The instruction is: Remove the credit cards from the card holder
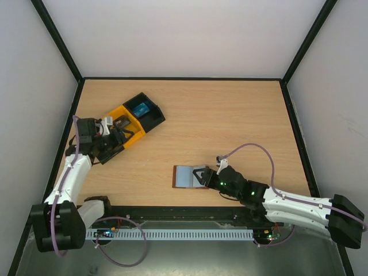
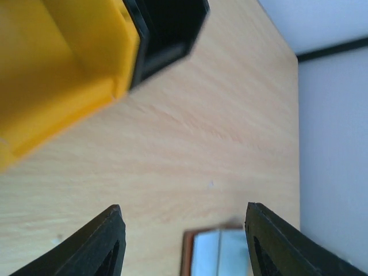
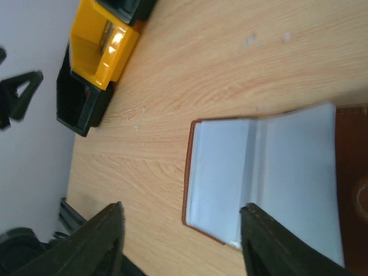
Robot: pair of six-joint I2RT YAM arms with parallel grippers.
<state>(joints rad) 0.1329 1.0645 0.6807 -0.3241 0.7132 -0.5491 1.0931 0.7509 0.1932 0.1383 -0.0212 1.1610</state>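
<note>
So the card holder (image 3: 259,172) is lying flat open on the table (image 1: 230,126), near the front edge, pale grey-blue inside facing up with the brown edge showing round it. From the right wrist view the pockets look bare to me, with no card edges poking out anywhere I can see, though the far right of it runs out of shot.

The right gripper (image 3: 183,208) is above the holder's near-right edge, fingers spread wide and pinching nothing. The holder's corner just sits below the gap between them.

The left gripper (image 2: 184,210) is way over by the trays at the back left, also spread wide with nothing in it, hovering just off the yellow tray (image 3: 98,54).

A blue card (image 1: 141,108) is sitting in the black tray (image 1: 154,119) next to the yellow one. Something glints inside the yellow tray too, but I honestly can't tell if that's a card.

My read is that this is still under way. At least one card is out and binned, though the holder looks bare from here. What's left is going back to the holder for any more cards.
</note>
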